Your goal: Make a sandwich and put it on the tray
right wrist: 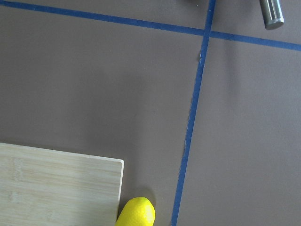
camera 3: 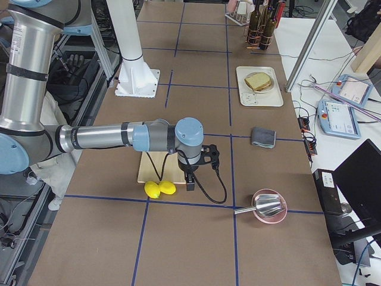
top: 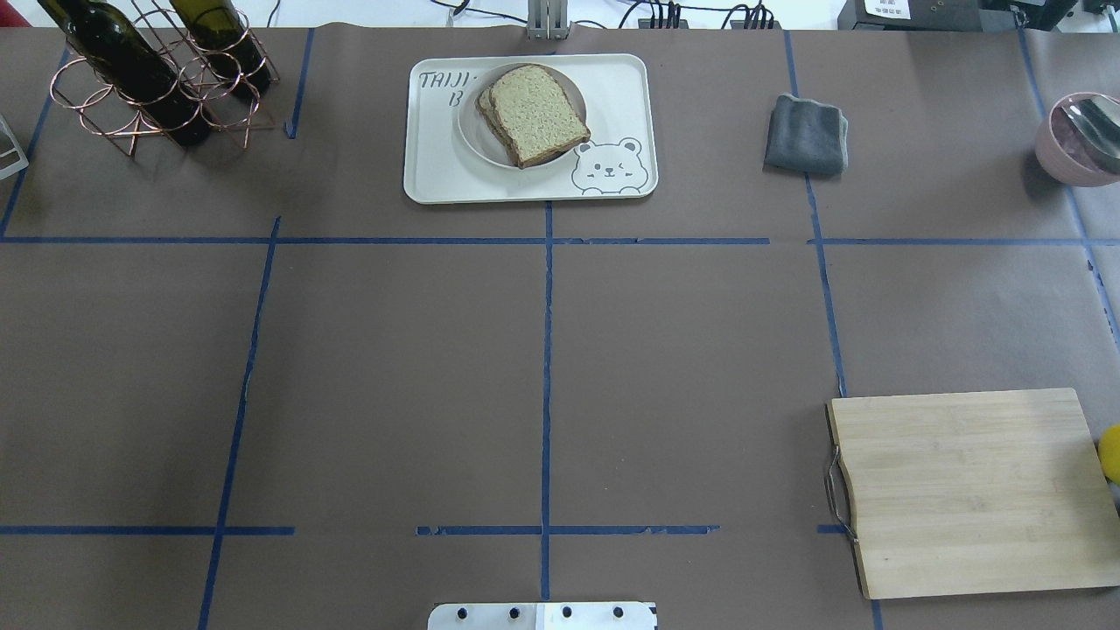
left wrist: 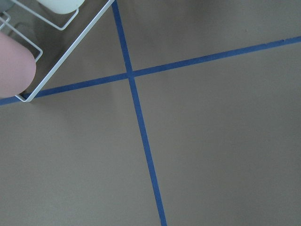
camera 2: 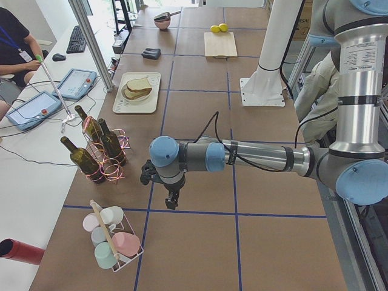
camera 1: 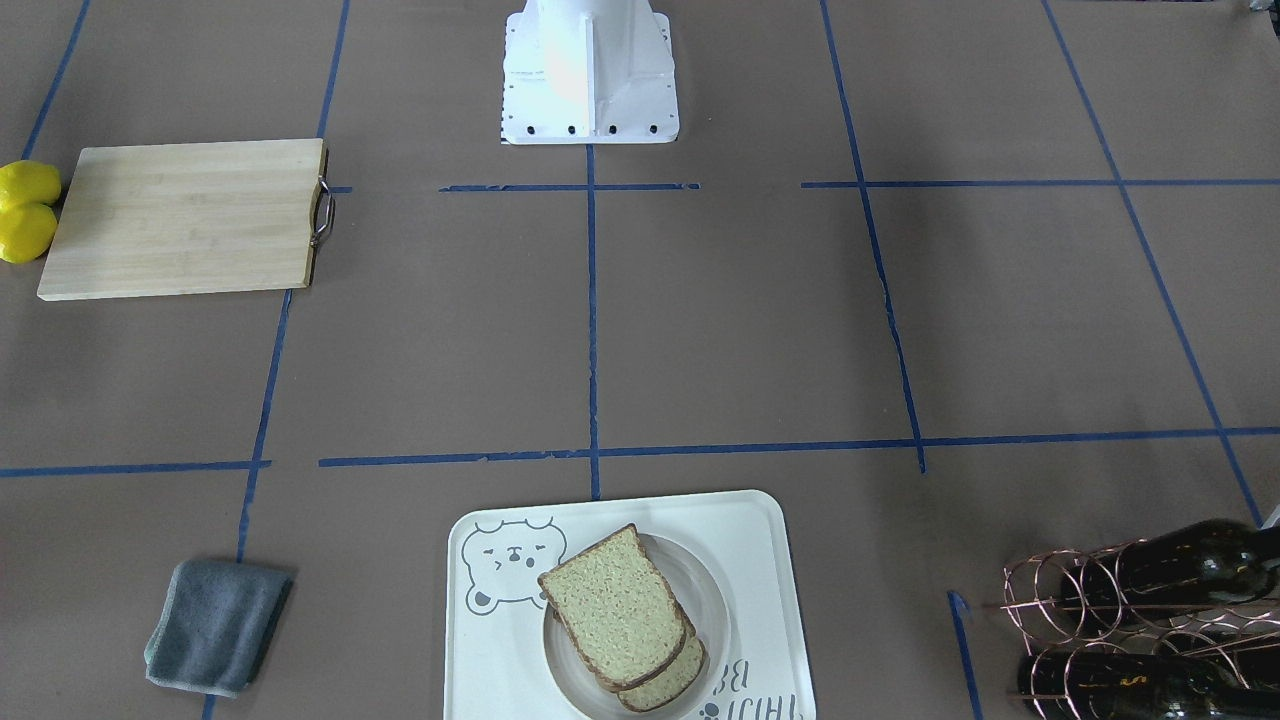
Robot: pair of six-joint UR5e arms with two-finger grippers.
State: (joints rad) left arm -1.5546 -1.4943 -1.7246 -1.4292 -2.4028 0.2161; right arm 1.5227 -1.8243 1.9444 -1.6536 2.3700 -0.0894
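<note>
The two tan bread slices (camera 1: 615,605) lie stacked, the top one shifted off the lower, on a small round white plate (camera 1: 716,600) on the cream tray (camera 1: 480,660) with the bear drawing, at the far middle of the table (top: 535,109). No egg shows; it may be hidden between the slices. My left gripper (camera 2: 172,199) hangs over the table near the cup rack and shows only in the exterior left view. My right gripper (camera 3: 189,182) hangs by the lemons and shows only in the exterior right view. I cannot tell whether either is open or shut.
A wooden cutting board (top: 971,490) lies at the near right with two lemons (camera 1: 25,210) beside it. A grey cloth (top: 807,134) lies right of the tray. A wire rack with wine bottles (top: 149,79) stands far left. A pink bowl (top: 1076,140) stands far right.
</note>
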